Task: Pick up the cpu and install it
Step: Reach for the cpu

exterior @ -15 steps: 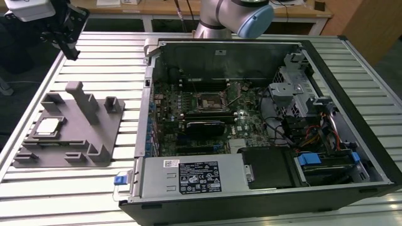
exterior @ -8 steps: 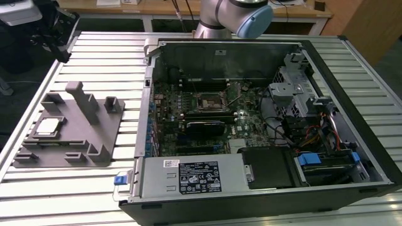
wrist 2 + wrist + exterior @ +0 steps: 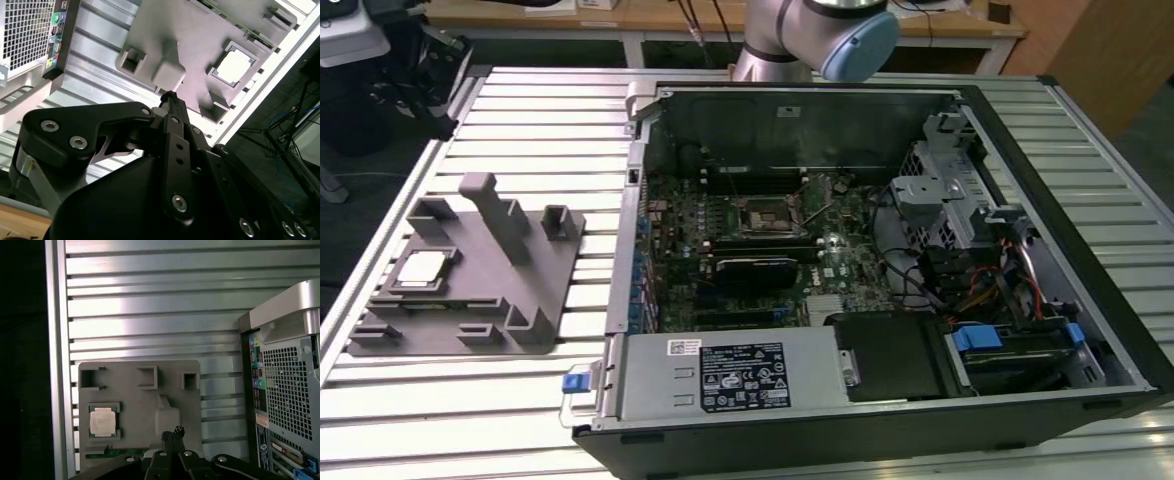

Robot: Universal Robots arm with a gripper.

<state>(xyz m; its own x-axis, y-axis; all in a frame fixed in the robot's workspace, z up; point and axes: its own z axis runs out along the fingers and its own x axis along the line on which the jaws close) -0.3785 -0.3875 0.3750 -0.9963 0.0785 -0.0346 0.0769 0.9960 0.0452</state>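
While the arm (image 3: 814, 35) stood at twelve o'clock behind the open computer case (image 3: 801, 120), the cpu (image 3: 424, 268) lay in the grey fixture (image 3: 520, 305) at the case's nine o'clock, the second wrist view showed the gripper (image 3: 170, 95) above that fixture, pinched together on nothing, and the first wrist view showed the cpu (image 3: 103, 421) apart from it.

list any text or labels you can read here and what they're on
Nothing reads clearly; all print is too small or blurred.
Black label on the power supply: unreadable.
White sticker beside it: unreadable.
Second white sticker on the case wall: unreadable.
Label strip on the case rear, first wrist view: unreadable.
cpu top: no legible marking.
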